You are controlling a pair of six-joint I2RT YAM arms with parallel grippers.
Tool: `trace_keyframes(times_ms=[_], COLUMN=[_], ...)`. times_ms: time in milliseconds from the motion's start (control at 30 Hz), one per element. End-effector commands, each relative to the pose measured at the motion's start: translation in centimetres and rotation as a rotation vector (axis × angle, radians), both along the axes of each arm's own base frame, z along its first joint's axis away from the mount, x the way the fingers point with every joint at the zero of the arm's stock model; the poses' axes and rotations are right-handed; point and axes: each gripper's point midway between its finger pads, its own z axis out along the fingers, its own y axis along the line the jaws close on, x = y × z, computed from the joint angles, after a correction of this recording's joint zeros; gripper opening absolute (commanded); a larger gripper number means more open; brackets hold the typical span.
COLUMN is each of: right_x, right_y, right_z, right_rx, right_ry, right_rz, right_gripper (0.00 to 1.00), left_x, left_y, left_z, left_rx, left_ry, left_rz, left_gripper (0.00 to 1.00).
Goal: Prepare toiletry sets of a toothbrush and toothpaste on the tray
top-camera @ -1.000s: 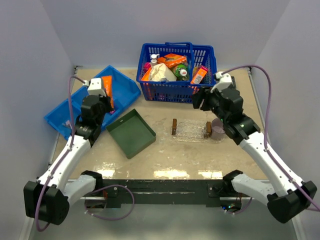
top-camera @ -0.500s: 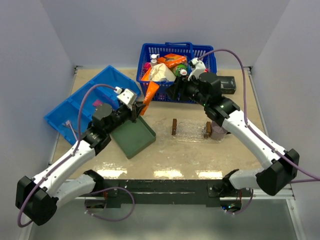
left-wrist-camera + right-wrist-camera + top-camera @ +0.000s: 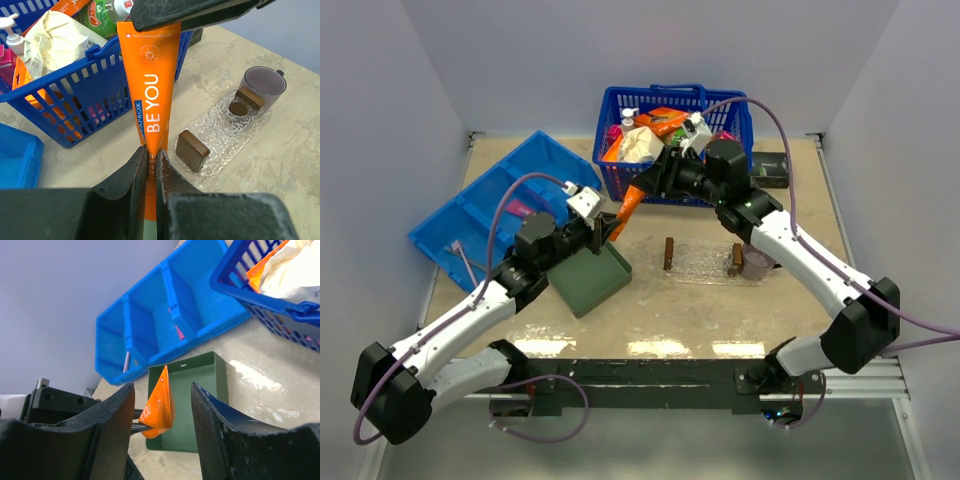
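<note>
My left gripper [image 3: 607, 226] is shut on the narrow end of the orange toothpaste tube [image 3: 629, 205], held in the air above the dark green tray's far corner. In the left wrist view the tube [image 3: 152, 95] rises from my fingertips [image 3: 150, 156]. My right gripper [image 3: 655, 182] is open, its jaws on either side of the tube's wide end [image 3: 159, 407] without touching it. The clear tray [image 3: 705, 262] with brown handles lies to the right and holds nothing; it also shows in the left wrist view [image 3: 220, 135]. A pink tube [image 3: 520, 208] and a thin pink stick [image 3: 460, 260] lie in the blue divided bin.
A blue basket [image 3: 665, 185] full of packets stands at the back, just behind both grippers. The dark green square tray [image 3: 582, 268] lies under the left gripper. The blue divided bin [image 3: 480, 215] is at the left. A purple mug [image 3: 756, 264] stands against the clear tray's right end.
The left arm swung from the blue bin toward the middle with the orange tube. The right arm reached left from in front of the blue basket's right part, and its open jaws now straddle the tube's wide end.
</note>
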Motion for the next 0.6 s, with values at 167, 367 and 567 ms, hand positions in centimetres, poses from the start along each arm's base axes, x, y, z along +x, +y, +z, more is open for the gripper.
trace_keyframes(times_ms=[167,367,567], right_x=[-0.8,-0.8,-1.0], right_y=[1.8,1.9,1.6], right_z=[1.1,0.4,0.4], right_rx=[0.066,0.058,0.045], right_ry=[0.001,0.009,-0.010], right_rz=[0.095,0.100,0.101], right_gripper=[0.35,0.17,0.00], left_x=[0.2,0.3,0.1], left_y=[-0.2,-0.2,-0.2], left_z=[2.9,2.8,3.8], left_rx=[-0.062,-0.062,-0.094], left_ry=[-0.091,-0.088,-0.091], left_rz=[0.005,0.006,0.008], left_gripper=[0.00,0.00,0.54])
